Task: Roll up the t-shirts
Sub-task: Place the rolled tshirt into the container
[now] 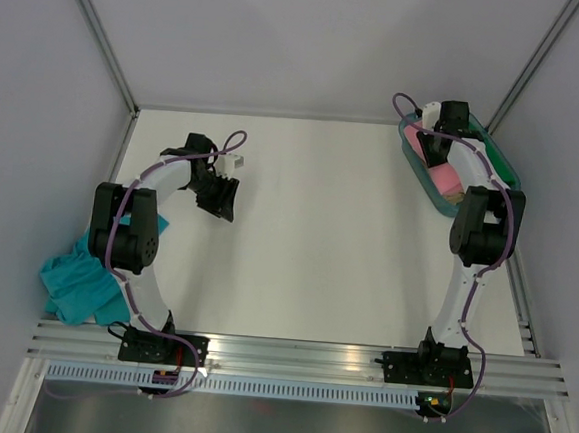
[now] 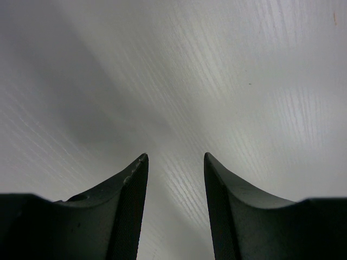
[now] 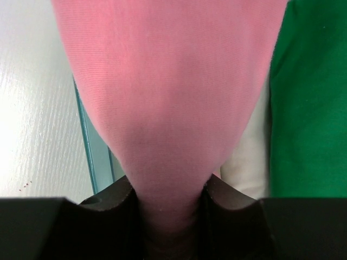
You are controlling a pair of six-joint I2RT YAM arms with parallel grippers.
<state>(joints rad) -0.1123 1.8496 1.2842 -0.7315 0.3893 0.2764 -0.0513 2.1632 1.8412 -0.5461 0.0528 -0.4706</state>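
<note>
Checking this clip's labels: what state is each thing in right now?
tray: upright, holding clothes
right tool: shut on pink tee
pink tee: bunched, in tray, pinched
teal tee: crumpled, unrolled
left tool: open, empty

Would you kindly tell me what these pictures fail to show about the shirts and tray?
Teal t-shirt: top view, the left arm covers part.
Pink t-shirt: right wrist view, cut off by the top edge; top view, right arm covers part.
Tray contents: right wrist view, green cloth and cream cloth cut off at the edges.
</note>
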